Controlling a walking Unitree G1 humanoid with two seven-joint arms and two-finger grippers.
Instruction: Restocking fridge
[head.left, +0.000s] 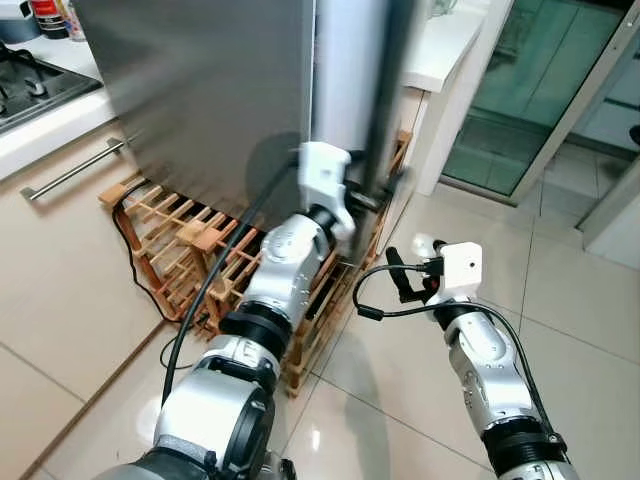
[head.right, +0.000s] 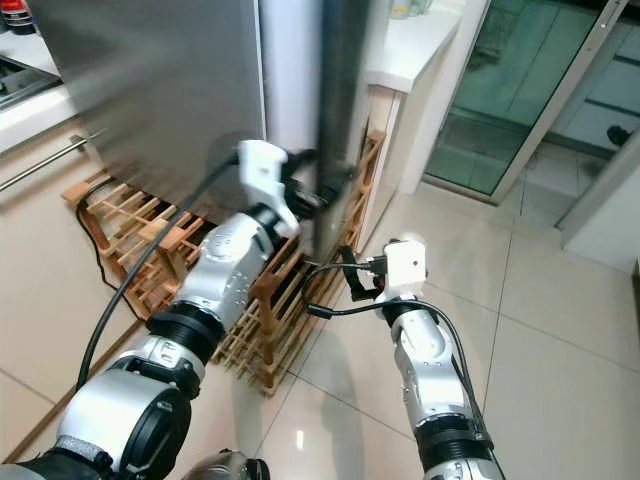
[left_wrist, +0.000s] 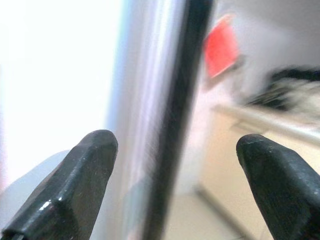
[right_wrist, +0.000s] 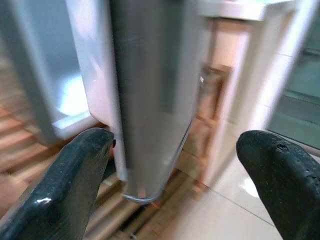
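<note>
Grippers at the fridge door
Left gripper (head.left: 372, 196), fingers apart, straddles the fridge door (head.left: 355, 90) edge at frame centre; right gripper (head.left: 403, 275) hovers spread, lower right.

The left gripper (left_wrist: 175, 185) has its 2 black fingers (left_wrist: 75, 185) spread wide apart, 1 at each lower corner of the picture. Between them runs the blurred edge of the fridge door (left_wrist: 167, 125), a silver band beside a dark strip, reaching past the fingertips. To one side of it is bright white glare. On the other side lie a blurred red shape (left_wrist: 221, 50), a pale counter (left_wrist: 265, 120) and a beige floor (left_wrist: 200, 220).
</note>
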